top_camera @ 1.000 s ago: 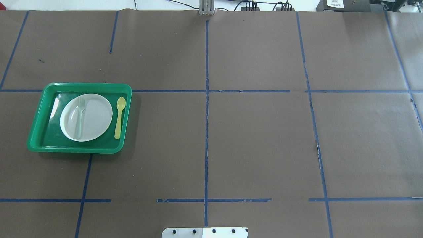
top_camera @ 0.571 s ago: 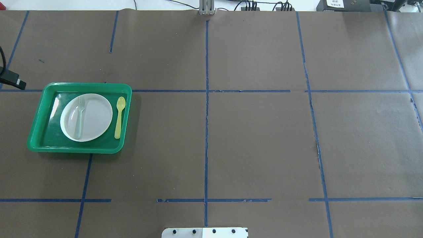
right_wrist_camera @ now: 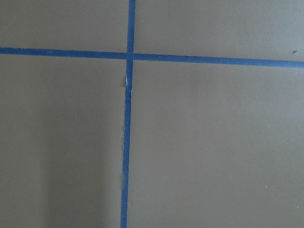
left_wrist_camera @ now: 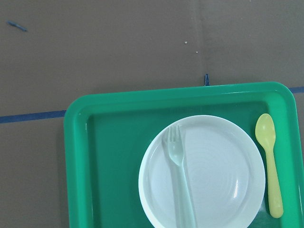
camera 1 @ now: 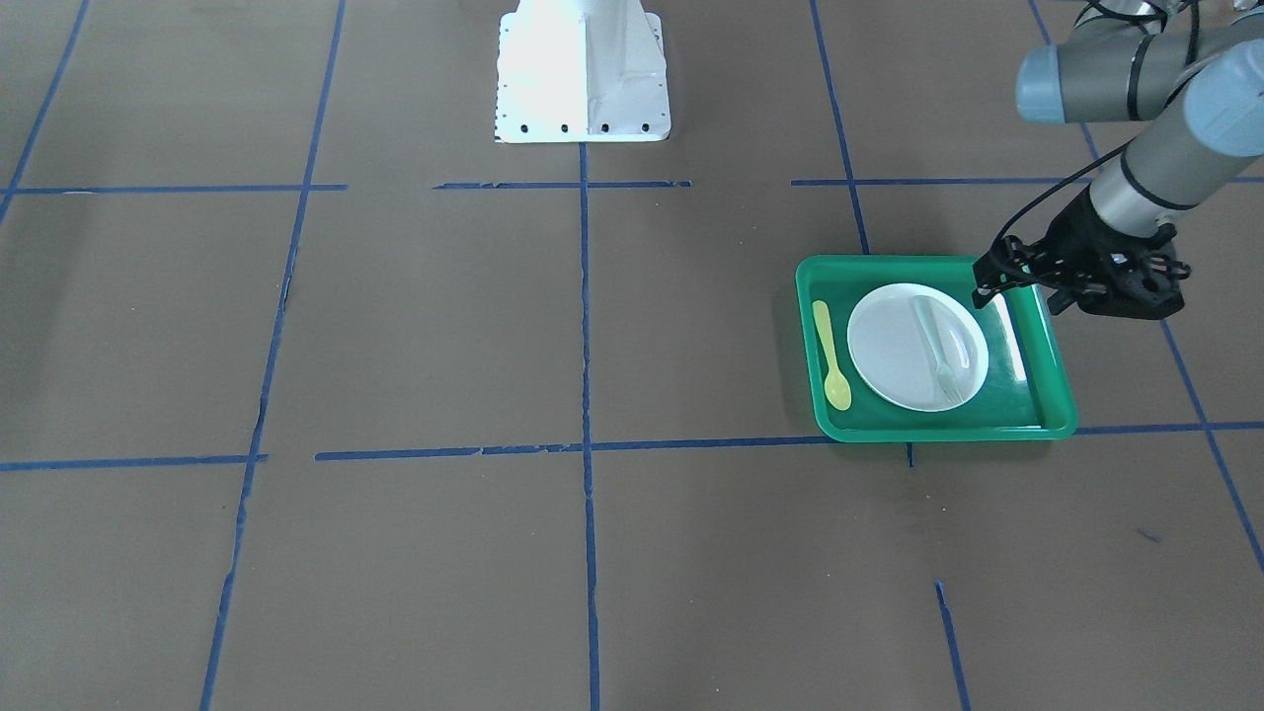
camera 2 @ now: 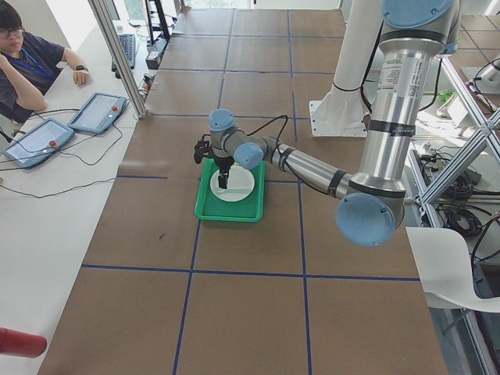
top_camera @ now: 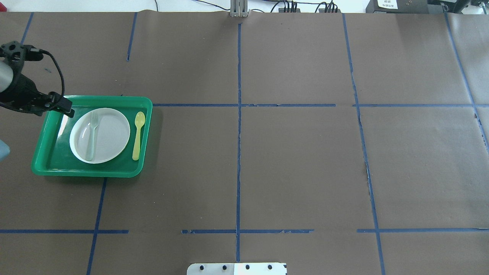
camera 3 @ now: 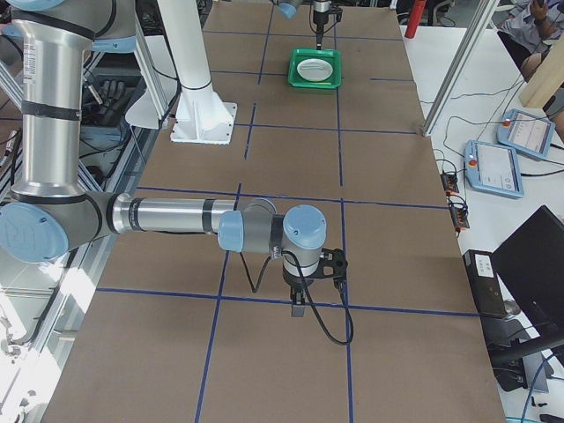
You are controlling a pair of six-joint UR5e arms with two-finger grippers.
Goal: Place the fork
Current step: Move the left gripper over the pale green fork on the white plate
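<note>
The pale white fork (top_camera: 91,135) lies on the left side of a white plate (top_camera: 110,133) in a green tray (top_camera: 88,172), tines toward the far side. It also shows in the front view (camera 1: 936,346) and the left wrist view (left_wrist_camera: 179,185). My left gripper (camera 1: 1116,291) hangs above the tray's far left corner and points down. It is open. My right gripper (camera 3: 300,307) shows only in the right side view, over bare paper. It is open too.
A yellow spoon (top_camera: 137,135) lies in the tray to the right of the plate. The table is covered in brown paper with blue tape lines. The robot's white base (camera 1: 583,69) stands at the near edge. An operator (camera 2: 23,62) sits beyond the table's far side.
My left arm has come into the overhead view from the left edge and moved right, to the tray's far left corner. Fork, plate and spoon have not moved.
</note>
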